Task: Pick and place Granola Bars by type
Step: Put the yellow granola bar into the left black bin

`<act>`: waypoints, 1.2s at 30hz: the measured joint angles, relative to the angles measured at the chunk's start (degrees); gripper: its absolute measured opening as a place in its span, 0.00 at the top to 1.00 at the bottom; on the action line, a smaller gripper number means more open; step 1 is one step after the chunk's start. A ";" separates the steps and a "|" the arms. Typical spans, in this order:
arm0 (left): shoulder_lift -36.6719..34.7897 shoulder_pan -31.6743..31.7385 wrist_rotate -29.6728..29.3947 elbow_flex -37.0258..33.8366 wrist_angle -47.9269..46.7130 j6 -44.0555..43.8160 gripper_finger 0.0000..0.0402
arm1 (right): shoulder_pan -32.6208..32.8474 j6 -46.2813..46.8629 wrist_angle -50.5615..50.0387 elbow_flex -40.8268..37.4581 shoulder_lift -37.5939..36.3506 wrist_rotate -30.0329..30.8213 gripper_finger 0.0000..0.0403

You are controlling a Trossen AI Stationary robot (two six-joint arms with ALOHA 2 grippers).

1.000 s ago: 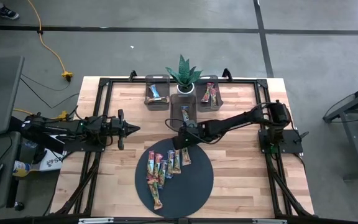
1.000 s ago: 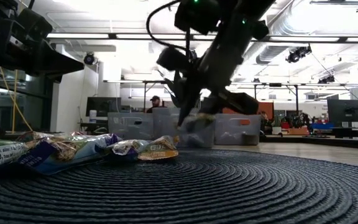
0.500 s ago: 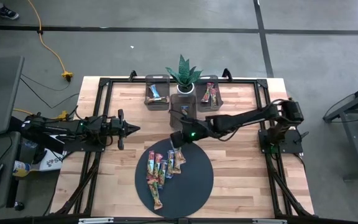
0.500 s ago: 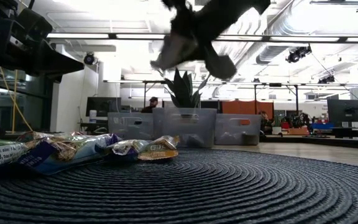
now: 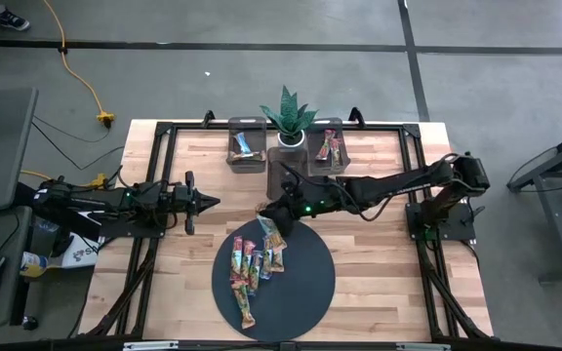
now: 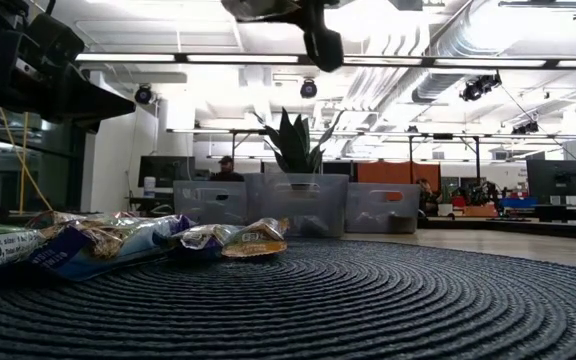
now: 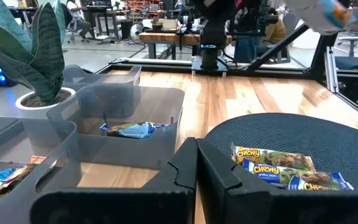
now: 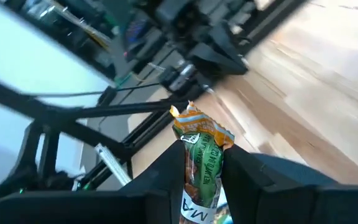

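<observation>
Several granola bars lie on the dark round disc, bunched on its left half; the low view shows those granola bars at the left. My right gripper hangs high above the disc's far edge, shut on one green-wrapped granola bar. The left wrist view catches that held bar as a blur. In the low view only the underside of my right gripper shows, at the top edge. My left gripper waits shut at the table's left, pointing level. My right gripper pinches the green bar's middle between its two fingers. The bar lies along the fingers, and its crimped end sticks out past their tips. The fingers slant a little downward, coming from the table's right. The bar is lifted clear of the disc.
Three translucent grey bins stand at the far side: the left bin holds a blue bar, the right bin holds reddish bars, and the middle bin stands nearer. A potted plant stands behind them. Bare wood lies to the disc's right.
My right gripper has risen from the disc's far edge with the green bar, well clear of the disc. It has tipped from pointing steeply down to nearly level and has rolled. The bars left on the disc have stayed where they were.
</observation>
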 joint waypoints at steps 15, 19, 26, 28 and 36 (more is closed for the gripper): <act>0.00 0.00 0.00 0.00 0.00 0.00 1.00 | -2.16 -12.30 19.89 -0.02 0.02 -5.98 0.80; 0.00 0.02 0.00 0.01 0.01 -0.02 1.00 | -3.60 -13.60 26.28 -0.02 0.02 -7.35 0.80; 0.00 0.02 0.00 0.00 0.02 0.00 1.00 | -6.56 -15.38 31.82 -0.02 0.02 -6.31 0.80; 0.00 0.02 0.00 0.00 0.02 -0.01 1.00 | -7.50 -15.74 32.79 -0.02 0.02 -5.92 0.80; 0.00 0.02 0.00 0.02 0.00 0.00 1.00 | -11.22 -16.15 35.63 0.38 0.02 -5.74 0.80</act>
